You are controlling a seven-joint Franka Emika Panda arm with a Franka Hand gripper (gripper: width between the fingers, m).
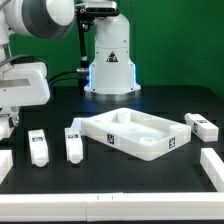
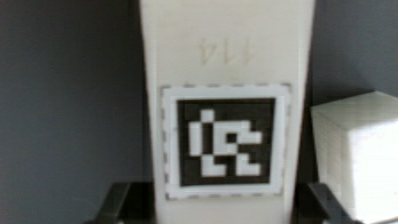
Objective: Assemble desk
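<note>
Hand (image 2: 222,205) points downward, fingers (image 2: 121,203) clamping a tagged white leg (image 2: 222,70).

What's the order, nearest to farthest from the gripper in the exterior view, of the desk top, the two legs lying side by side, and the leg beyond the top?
The gripper is at the exterior view's left edge.
1. The nearer leg, toward that left side.
2. The second leg, just beside it.
3. The desk top, in the middle.
4. The lone leg, at the exterior view's right.
</note>
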